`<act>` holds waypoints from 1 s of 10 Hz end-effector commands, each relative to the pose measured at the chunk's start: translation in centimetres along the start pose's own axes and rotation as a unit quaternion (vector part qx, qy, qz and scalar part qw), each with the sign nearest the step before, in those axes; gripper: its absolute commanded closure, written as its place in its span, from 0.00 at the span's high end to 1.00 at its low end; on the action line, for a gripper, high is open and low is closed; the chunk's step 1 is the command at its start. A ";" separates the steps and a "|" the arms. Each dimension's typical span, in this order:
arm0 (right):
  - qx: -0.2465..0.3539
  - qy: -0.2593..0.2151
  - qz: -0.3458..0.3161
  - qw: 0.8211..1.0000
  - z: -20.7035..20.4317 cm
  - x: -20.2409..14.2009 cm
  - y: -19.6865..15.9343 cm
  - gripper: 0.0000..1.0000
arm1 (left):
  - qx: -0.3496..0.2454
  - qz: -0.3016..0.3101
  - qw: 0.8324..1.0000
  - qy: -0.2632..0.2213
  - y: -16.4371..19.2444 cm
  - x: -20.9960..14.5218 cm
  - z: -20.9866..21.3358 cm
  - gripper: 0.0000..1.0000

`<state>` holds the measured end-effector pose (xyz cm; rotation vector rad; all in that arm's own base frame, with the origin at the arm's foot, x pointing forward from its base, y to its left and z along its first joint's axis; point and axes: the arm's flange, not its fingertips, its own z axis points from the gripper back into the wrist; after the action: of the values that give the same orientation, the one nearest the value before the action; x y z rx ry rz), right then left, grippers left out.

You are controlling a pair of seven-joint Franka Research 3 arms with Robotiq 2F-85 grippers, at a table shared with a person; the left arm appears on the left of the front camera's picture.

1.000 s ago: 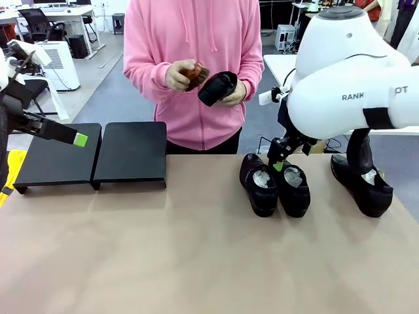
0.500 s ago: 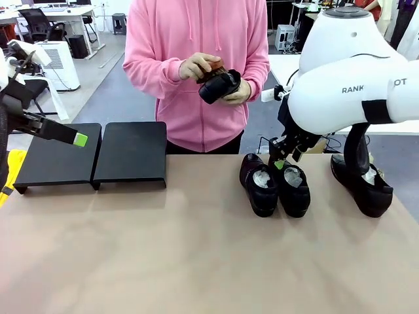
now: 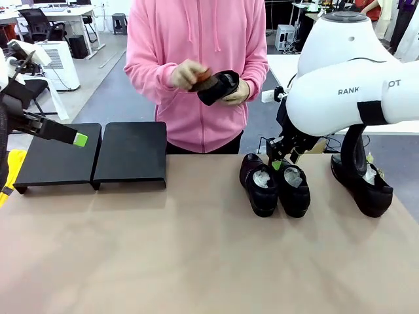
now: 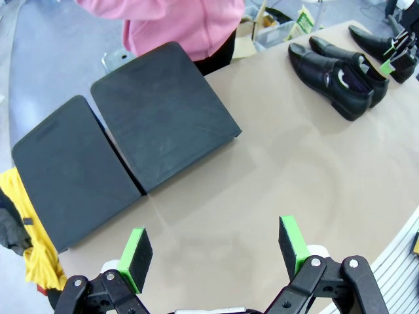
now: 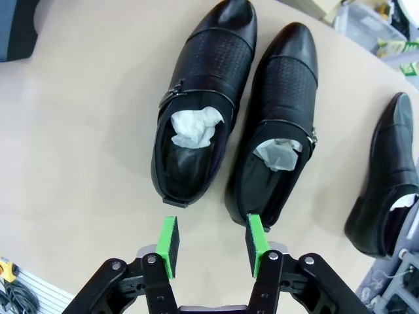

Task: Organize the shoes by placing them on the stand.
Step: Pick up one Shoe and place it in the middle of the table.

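Glossy leather shoes [image 5: 204, 72], matt stand [image 4: 163, 114]

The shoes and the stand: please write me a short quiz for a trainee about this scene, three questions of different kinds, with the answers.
1. True or false: a shoe already lies on the stand.
2. How many shoes stand on the table?
3. What does the person's hand hold against the lifted shoe? A) white paper B) a brown brush-like thing C) a green pad
Key: 1 false; 2 three; 3 B.
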<state>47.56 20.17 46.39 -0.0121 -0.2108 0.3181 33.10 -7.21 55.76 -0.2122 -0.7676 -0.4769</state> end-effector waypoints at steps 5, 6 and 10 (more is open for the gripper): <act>0.001 0.044 -0.071 0.996 -3.3 2.3 0.7 0.56 | -0.002 -0.005 1.000 0.001 0.3 -0.1 0.1 1.00; 0.005 0.057 -0.081 0.995 -4.3 2.8 0.6 0.56 | -0.002 -0.005 1.000 0.001 0.3 -0.1 0.1 1.00; 0.012 0.072 -0.119 0.990 -7.2 4.4 0.2 0.56 | -0.002 -0.005 1.000 0.001 0.3 -0.1 0.1 1.00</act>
<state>52.11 21.42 40.04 0.0181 -0.0765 0.1302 33.10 -7.20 55.76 -0.2121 -0.7676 -0.4768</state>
